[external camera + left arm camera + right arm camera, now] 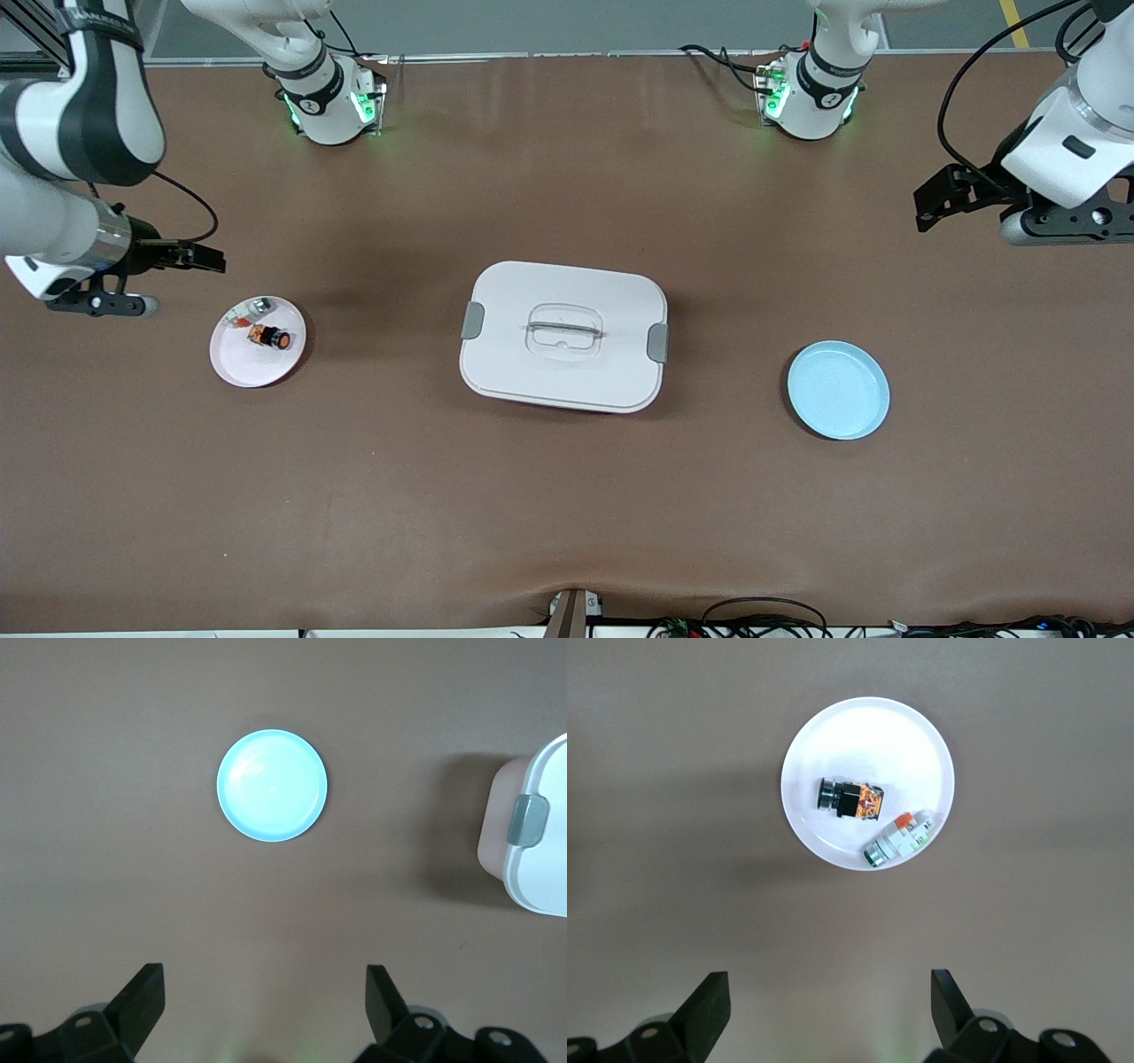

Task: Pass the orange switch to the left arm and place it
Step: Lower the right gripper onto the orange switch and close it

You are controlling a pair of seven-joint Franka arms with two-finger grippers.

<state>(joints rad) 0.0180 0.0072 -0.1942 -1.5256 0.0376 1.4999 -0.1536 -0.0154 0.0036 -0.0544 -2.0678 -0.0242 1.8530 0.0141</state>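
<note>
Right wrist view puts the tiny orange push-button switch with its black ring [852, 801] lying on its side on the small round pink plate [819, 749], beside a clear-and-silver part [900, 839], toward the right arm's end of the brown table [567, 496]. My right gripper [824, 1010] hovers beside that plate, jaws fully spread and empty, the switch's long axis running across the gap between the fingers. It is the nearer one; my left gripper [264, 1003] waits wide open and empty near the round pale-blue plate [272, 785], with the large white latched box [563, 336] mid-table between us

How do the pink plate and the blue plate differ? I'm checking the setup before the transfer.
The pink plate holds the orange switch and a clear-and-silver part; the blue plate holds nothing. The pink plate sits toward the right arm's end of the table, the blue plate toward the left arm's end. Both are small, round and flat beside the box.
</note>
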